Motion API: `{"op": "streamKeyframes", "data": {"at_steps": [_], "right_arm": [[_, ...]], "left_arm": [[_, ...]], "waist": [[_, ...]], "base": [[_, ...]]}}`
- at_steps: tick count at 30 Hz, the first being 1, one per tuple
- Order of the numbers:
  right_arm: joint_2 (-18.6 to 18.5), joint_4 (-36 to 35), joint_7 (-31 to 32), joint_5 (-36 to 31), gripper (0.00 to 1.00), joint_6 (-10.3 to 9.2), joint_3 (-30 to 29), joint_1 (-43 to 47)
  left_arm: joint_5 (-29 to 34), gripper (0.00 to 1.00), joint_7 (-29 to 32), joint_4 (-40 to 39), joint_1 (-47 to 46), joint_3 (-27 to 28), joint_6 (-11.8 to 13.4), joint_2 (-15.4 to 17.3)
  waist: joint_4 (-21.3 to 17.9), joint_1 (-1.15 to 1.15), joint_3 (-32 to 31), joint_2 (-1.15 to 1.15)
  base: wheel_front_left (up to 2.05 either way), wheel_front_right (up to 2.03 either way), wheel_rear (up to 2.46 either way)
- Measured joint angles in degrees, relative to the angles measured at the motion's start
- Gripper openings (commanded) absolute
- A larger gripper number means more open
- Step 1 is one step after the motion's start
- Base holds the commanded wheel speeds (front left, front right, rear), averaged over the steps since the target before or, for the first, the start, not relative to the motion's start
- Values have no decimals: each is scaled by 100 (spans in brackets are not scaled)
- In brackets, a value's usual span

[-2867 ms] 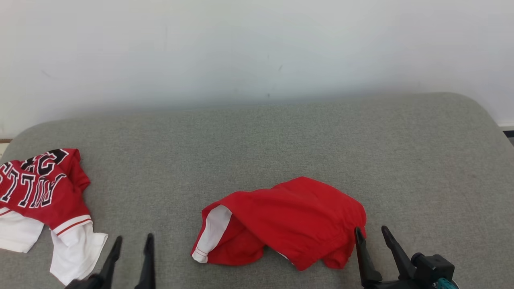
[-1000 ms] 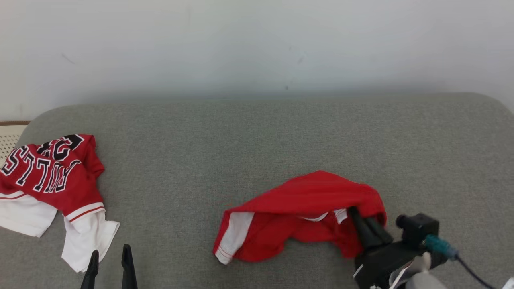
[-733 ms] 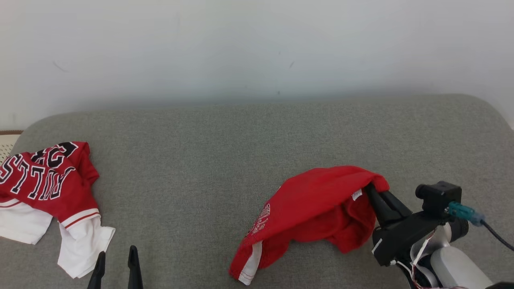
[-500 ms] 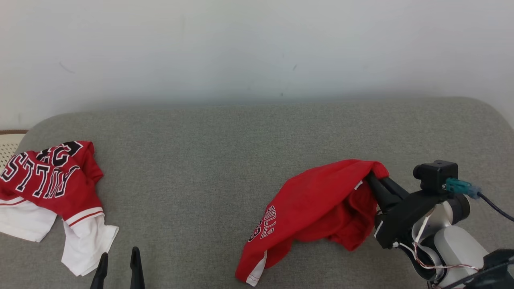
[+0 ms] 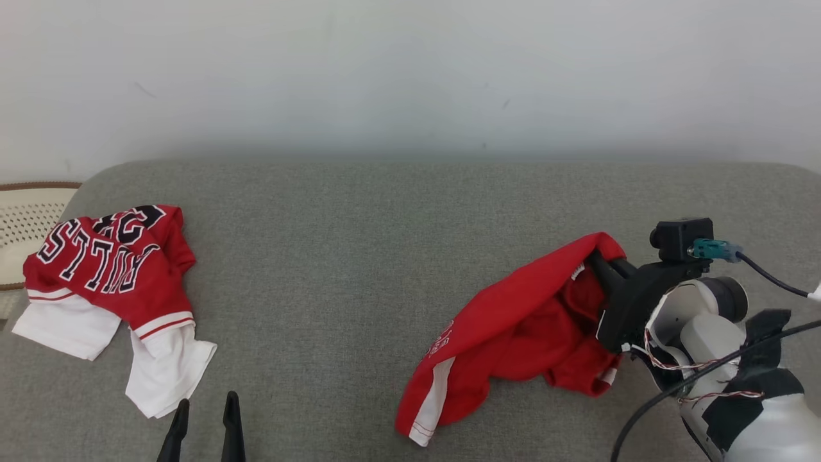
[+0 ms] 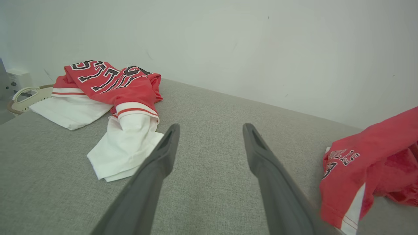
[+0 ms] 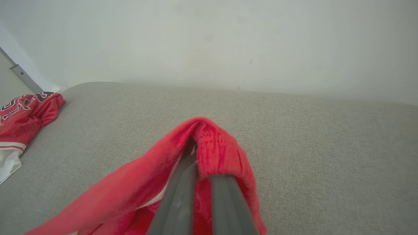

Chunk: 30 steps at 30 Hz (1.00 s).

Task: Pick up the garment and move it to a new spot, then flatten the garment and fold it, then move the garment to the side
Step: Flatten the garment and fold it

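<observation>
The garment, a pair of red shorts [image 5: 513, 321] with a white side stripe, hangs by its waistband from my right gripper [image 5: 600, 260]. That gripper is shut on the elastic band and held above the grey cushion [image 5: 359, 256]. The lower leg of the shorts still drags on the cushion. In the right wrist view the waistband of the shorts [image 7: 215, 153] is bunched over my right gripper [image 7: 199, 163]. My left gripper [image 5: 206, 401] is open and holds nothing, low at the near edge. The left wrist view shows my left gripper [image 6: 211, 127] and, at far right, the shorts [image 6: 359, 156].
A red and white jersey [image 5: 109, 269] with black lettering lies crumpled at the cushion's left end, also visible as the jersey [image 6: 114, 85]. A cream perforated basket [image 5: 25, 218] stands beyond that end. A white wall runs behind the cushion.
My right gripper has raised the shorts and carried them right and farther back, so they unfurl and hang. The head view has shifted. The left gripper stays open and low.
</observation>
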Motion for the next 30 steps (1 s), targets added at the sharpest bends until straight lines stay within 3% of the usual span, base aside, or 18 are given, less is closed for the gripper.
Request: {"op": "streamKeyframes", "data": {"at_steps": [11, 12, 13, 14, 21, 30], "right_arm": [[187, 1394, -576, 353, 0, 0, 686, -684], [193, 1455, -646, 379, 16, 0, 738, -709], [197, 1510, -721, 420, 63, 0, 783, -725], [201, 1547, -780, 471, 97, 0, 828, -737], [168, 1446, -1092, 911, 100, 0, 1083, -658], [-171, 843, -1373, 1140, 100, 1, 1243, -248]], "left_arm": [[-35, 100, 0, 104, -192, -127, -40, -2], [-42, 100, 0, 118, -192, -123, -40, -1], [-43, 100, 0, 129, -192, -115, -38, 0], [-45, 100, 0, 136, -192, -100, -31, 0], [-47, 100, 0, 196, -184, -38, -55, -1], [-47, 100, 0, 167, -63, 13, -48, 0]], "waist": [[251, 0, 255, 0], [259, 0, 267, 0], [258, 1, 270, 0], [250, 0, 267, 0], [106, 0, 140, 0], [-213, 0, 12, 0]], "base": [[0, 0, 0], [0, 0, 0], [0, 0, 0], [0, 0, 0], [0, 0, 0], [0, 0, 0]]}}
